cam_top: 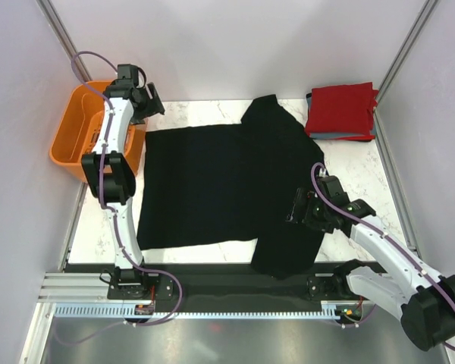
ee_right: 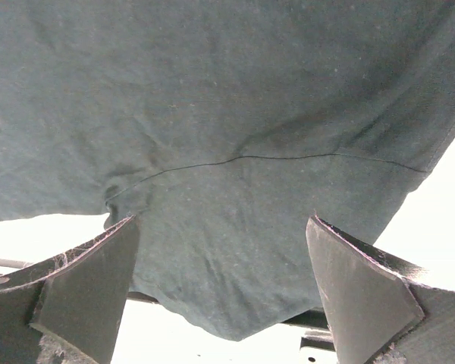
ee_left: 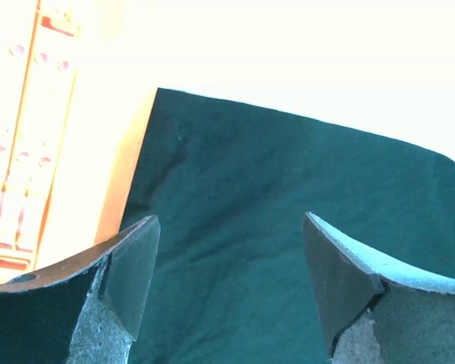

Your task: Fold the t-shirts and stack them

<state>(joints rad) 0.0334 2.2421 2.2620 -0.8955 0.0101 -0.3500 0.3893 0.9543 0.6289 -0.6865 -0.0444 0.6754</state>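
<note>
A large black t-shirt (cam_top: pixel 212 182) lies spread flat across the table, one sleeve (cam_top: pixel 269 114) pointing to the far side and the other (cam_top: pixel 288 250) hanging over the near edge. My left gripper (cam_top: pixel 152 102) is open above the shirt's far left corner (ee_left: pixel 288 197), nothing between its fingers (ee_left: pixel 133 265). Over the near sleeve (ee_right: pixel 235 250) my right gripper (cam_top: pixel 298 208) stands wide open and empty, a seam running across the cloth below it. A folded red t-shirt (cam_top: pixel 341 108) rests on a folded grey-blue one (cam_top: pixel 341 137) at the back right.
An orange plastic basket (cam_top: pixel 76 129) stands on the table's back left corner, close to my left arm; its wall (ee_left: pixel 30 152) shows in the left wrist view. Bare white marble table (cam_top: pixel 356 174) lies between the black shirt and the right rail.
</note>
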